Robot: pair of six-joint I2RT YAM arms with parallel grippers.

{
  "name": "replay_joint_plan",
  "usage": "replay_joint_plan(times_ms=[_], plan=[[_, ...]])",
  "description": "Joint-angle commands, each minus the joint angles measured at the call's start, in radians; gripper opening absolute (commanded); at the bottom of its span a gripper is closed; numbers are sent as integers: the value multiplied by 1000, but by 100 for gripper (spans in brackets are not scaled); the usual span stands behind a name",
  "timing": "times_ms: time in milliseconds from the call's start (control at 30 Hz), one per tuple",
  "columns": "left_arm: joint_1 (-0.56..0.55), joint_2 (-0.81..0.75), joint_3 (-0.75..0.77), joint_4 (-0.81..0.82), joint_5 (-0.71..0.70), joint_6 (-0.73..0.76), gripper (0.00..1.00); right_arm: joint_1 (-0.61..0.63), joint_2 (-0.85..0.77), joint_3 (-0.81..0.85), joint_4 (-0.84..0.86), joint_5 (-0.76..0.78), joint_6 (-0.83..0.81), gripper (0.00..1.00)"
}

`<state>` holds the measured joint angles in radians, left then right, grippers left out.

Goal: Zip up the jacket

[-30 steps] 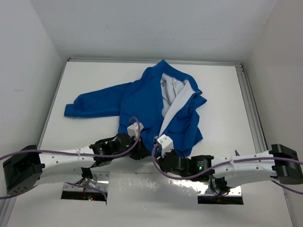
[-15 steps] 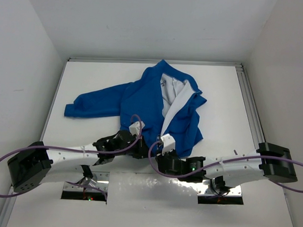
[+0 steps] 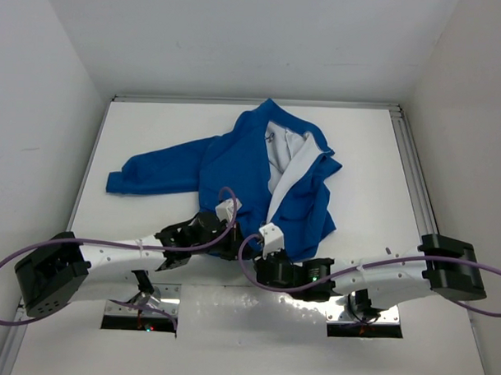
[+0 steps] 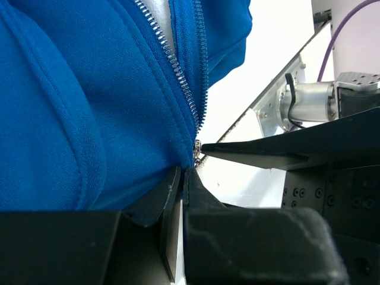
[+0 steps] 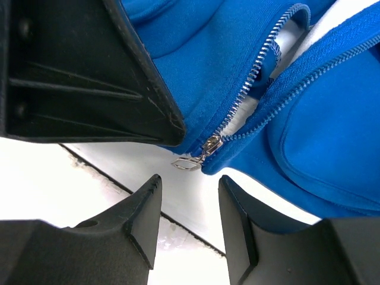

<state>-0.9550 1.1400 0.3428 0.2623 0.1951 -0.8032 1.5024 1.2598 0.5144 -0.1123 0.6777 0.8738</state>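
Note:
The blue jacket [image 3: 235,166] lies spread on the white table, its front open at the top so the pale lining shows. Its zipper [image 5: 249,83] is joined only at the bottom hem, where the metal slider [image 5: 211,144] and small pull [image 5: 188,164] sit. My left gripper [image 4: 183,173] is shut on the jacket's bottom hem, just left of the slider [image 4: 198,148]. My right gripper [image 5: 190,183] is open just below the pull, a fingertip on either side, touching nothing. In the top view both grippers, left [image 3: 234,251] and right [image 3: 260,255], meet at the hem.
The table's front edge with metal plates [image 3: 143,303] lies nearer to me than the grippers. The jacket's left sleeve [image 3: 144,175] stretches toward the left wall. A rail [image 3: 415,185] runs along the table's right side.
My right arm has moved down toward the hem's zipper end and its jaws have opened wider. The left gripper stays shut at the hem, shifted slightly right.

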Motion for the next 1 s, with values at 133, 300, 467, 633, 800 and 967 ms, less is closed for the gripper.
replay_joint_plan(times_ms=[133, 300, 467, 633, 800, 967], plan=[[5, -8, 27, 26, 15, 53, 0, 7, 42, 84, -7, 36, 111, 43], [5, -28, -2, 71, 50, 93, 0, 7, 46, 98, -24, 59, 157, 43], [5, -60, -33, 109, 82, 174, 0, 7, 44, 104, -32, 60, 220, 43], [5, -77, -56, 147, 125, 219, 0, 7, 35, 98, -29, 43, 248, 43], [5, -75, -47, 144, 207, 254, 0, 5, 21, 94, -19, 36, 252, 43], [5, -71, -33, 124, 254, 260, 0, 5, 21, 104, -44, 32, 278, 42]])
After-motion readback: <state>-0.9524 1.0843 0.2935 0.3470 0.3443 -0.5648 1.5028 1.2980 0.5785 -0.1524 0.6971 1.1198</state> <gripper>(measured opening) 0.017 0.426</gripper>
